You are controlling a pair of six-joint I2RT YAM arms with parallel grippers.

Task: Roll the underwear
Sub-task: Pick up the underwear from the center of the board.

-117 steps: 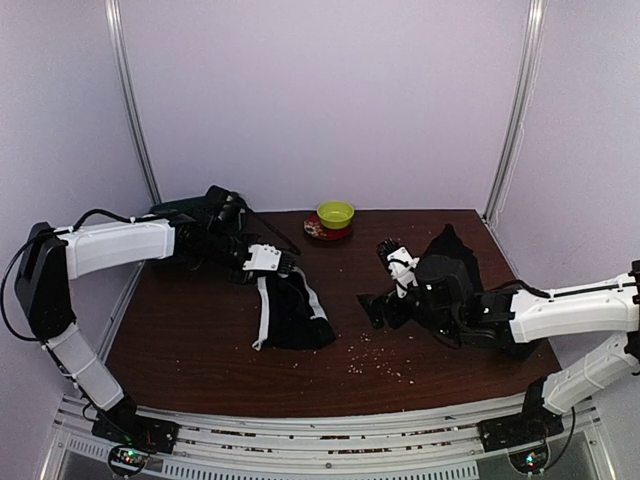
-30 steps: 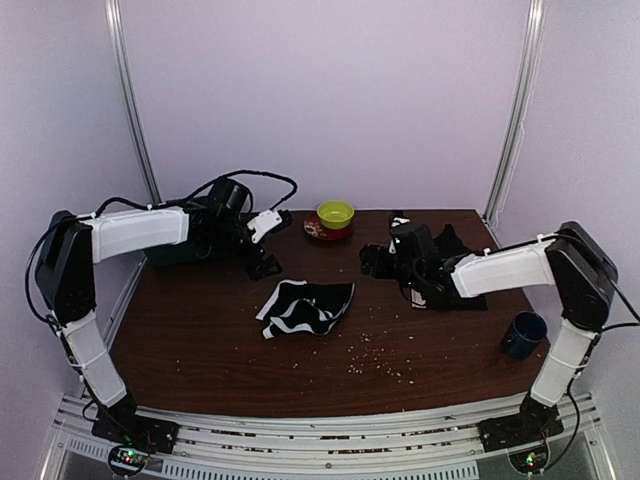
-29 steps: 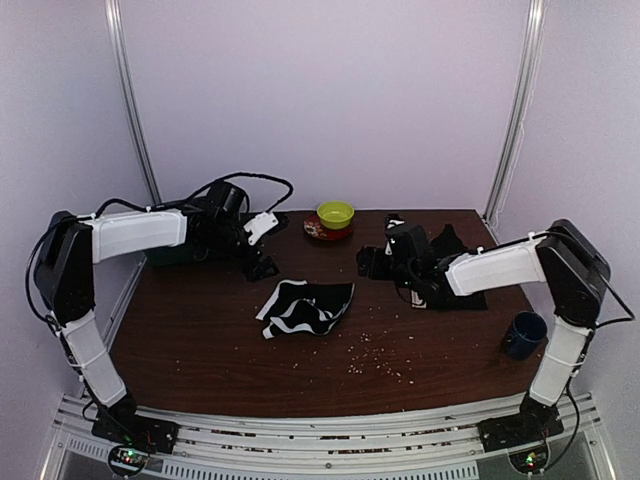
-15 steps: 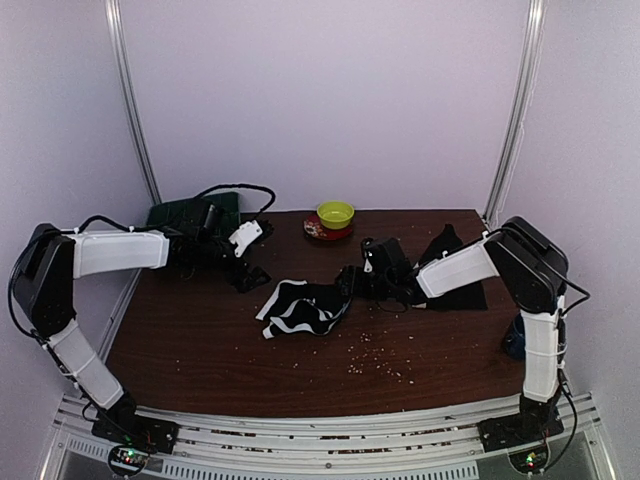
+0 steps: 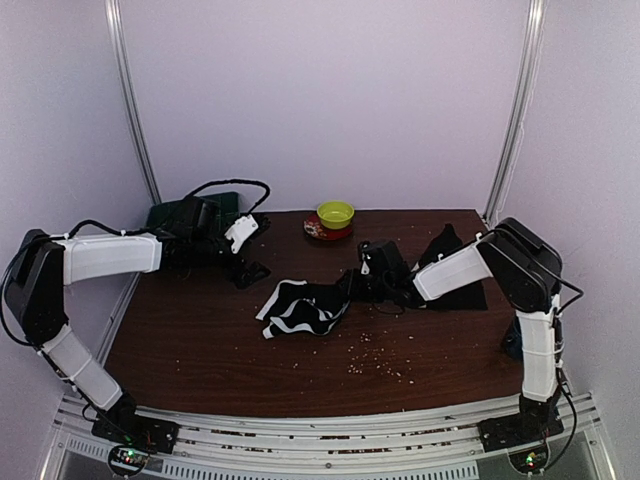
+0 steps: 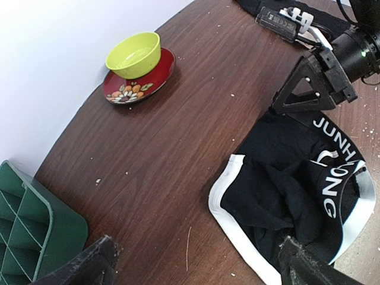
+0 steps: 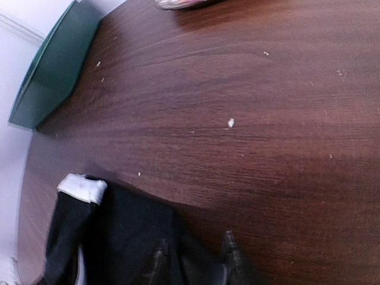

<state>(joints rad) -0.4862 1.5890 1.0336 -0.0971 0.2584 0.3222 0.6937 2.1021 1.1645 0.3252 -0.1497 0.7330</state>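
The underwear with white trim (image 5: 300, 305) lies crumpled at the table's middle; in the left wrist view this underwear (image 6: 297, 202) shows white lettering on its band. A second, plain black underwear (image 5: 455, 265) lies at the right behind the right arm. My right gripper (image 5: 352, 283) sits low at the trimmed underwear's right edge. In the right wrist view its fingers (image 7: 157, 258) stand half closed, with a fold of the black fabric (image 7: 113, 237) lying in my right gripper (image 7: 193, 261); whether they pinch it does not show. My left gripper (image 5: 245, 265) hangs wide open left of the garment, holding nothing (image 6: 199, 273).
A yellow-green bowl (image 5: 335, 213) sits on a red plate (image 6: 139, 83) at the back centre. A green crate (image 5: 185, 215) stands at the back left corner. Crumbs (image 5: 375, 355) are scattered on the brown table (image 5: 200, 340) in front of the underwear.
My right arm has swung left from the plain black garment to the trimmed underwear's right edge, and its jaws have narrowed there. The left arm has drawn back slightly to the left.
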